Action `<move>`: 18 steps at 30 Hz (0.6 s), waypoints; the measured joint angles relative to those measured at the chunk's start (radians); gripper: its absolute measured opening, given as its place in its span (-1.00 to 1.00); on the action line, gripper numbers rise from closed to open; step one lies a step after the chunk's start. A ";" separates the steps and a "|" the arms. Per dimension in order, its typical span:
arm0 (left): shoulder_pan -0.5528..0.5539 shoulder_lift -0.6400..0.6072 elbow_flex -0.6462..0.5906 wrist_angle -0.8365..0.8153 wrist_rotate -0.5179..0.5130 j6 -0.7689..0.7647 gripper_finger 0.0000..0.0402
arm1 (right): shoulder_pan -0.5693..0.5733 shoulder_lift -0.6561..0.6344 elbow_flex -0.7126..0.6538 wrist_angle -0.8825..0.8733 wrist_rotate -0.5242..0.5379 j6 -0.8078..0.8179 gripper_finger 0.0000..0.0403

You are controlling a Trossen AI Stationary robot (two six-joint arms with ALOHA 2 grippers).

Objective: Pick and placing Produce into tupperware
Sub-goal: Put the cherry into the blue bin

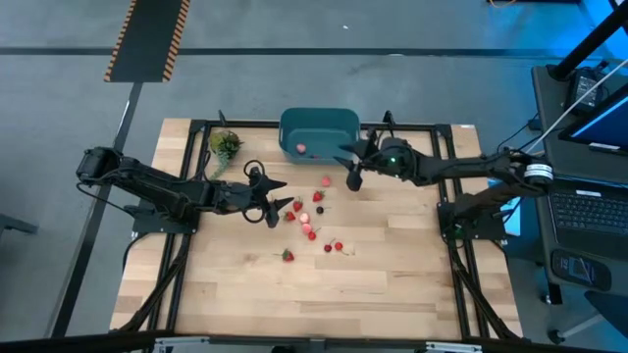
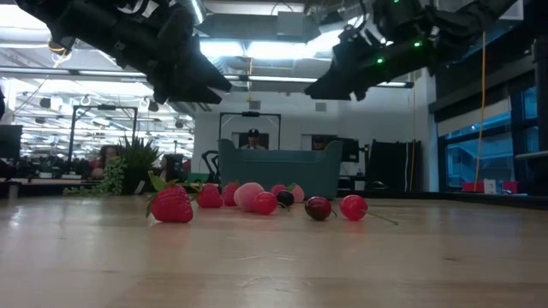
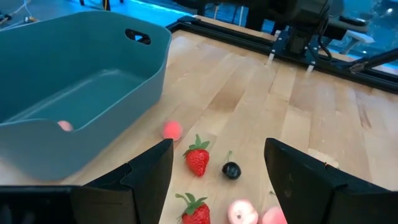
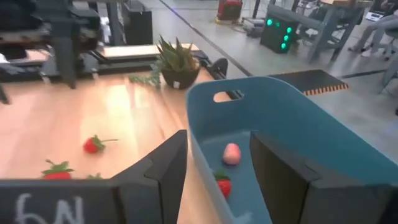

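Wood makes up the biggest thing in view, a pale planked butcher-block table point(image 1: 392, 294) framed by black rails. Against its far edge sits the teal-blue rectangular plastic tub point(image 1: 319, 132) with rounded corners, a thick rim and a slot handle; two pieces already lie inside it, a pale pink one point(image 4: 231, 153) and a red strawberry-like one point(image 4: 223, 183). From the tub's left side, nearer the front of the table, the dark left arm reaches in and its left gripper point(image 1: 278, 207) hangs above the wood with both fingers spread wide and nothing between them, poised over scattered fruit. Just beside the tub's right front corner hovers the right gripper point(image 1: 353, 173), fingers partly apart with nothing between them, straddling the tub's near wall as its own camera shows. A small green leafy plant-like bunch point(image 1: 225, 145) stands left of the tub, near the same far edge. In front of the tub, toward the table's middle, lies the loose produce point(image 1: 312, 218): tiny red strawberry-like pieces with green tops, a round pink ball point(image 3: 172, 129) close to the tub wall, a dark cherry-like piece point(image 3: 231, 170), and one strawberry point(image 1: 287, 255) farthest from the tub.
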 joint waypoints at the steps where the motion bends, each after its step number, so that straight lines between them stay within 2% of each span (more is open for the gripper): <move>1: 0.000 0.000 0.000 0.003 0.000 0.000 0.22 | 0.006 -0.014 -0.011 0.000 0.000 0.007 -0.12; 9: 0.002 0.000 0.000 0.022 0.000 -0.009 0.22 | 0.044 -0.083 -0.075 -0.010 0.000 0.109 -0.12; 15: 0.007 0.000 0.000 0.025 0.001 -0.102 0.22 | 0.082 -0.090 -0.094 -0.015 -0.001 0.110 -0.12; 18: 0.017 0.000 0.000 0.053 0.050 -0.106 0.22 | 0.100 -0.090 -0.095 -0.016 -0.001 0.133 -0.12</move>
